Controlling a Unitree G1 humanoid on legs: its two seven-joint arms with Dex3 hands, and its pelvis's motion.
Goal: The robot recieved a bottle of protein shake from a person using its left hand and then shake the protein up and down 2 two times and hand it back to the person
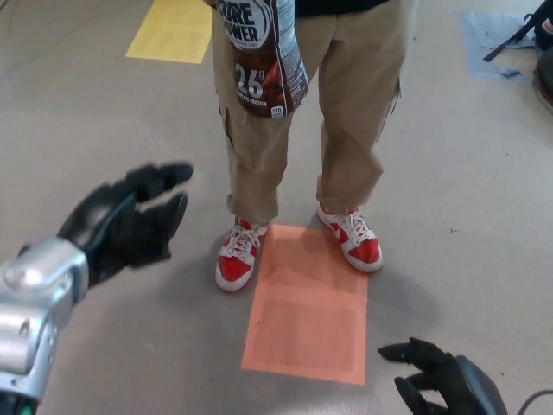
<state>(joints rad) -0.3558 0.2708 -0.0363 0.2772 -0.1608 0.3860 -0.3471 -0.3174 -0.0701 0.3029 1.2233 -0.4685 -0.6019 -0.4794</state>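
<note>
1. The left hand [125,223] is at the left of the head view, empty, fingers spread apart and pointing up and to the right. Its silver wrist housing [34,311] fills the lower left corner.
2. The protein shake bottle [263,54] is at the top centre, in front of the person's tan trousers [346,112]. It is well apart from the left hand, above and to the right of it. The brown label shows white lettering and the figure "26". The top of the bottle is cut off by the frame edge; what holds it cannot be seen.
3. The right hand [441,380] is low at the bottom right corner, fingers splayed, holding nothing.
4. The person stands facing the robot in red and white shoes [238,255], toes at the far edge of an orange floor patch [307,320].
5. A yellow floor marking [173,30] lies at the upper left.
</note>
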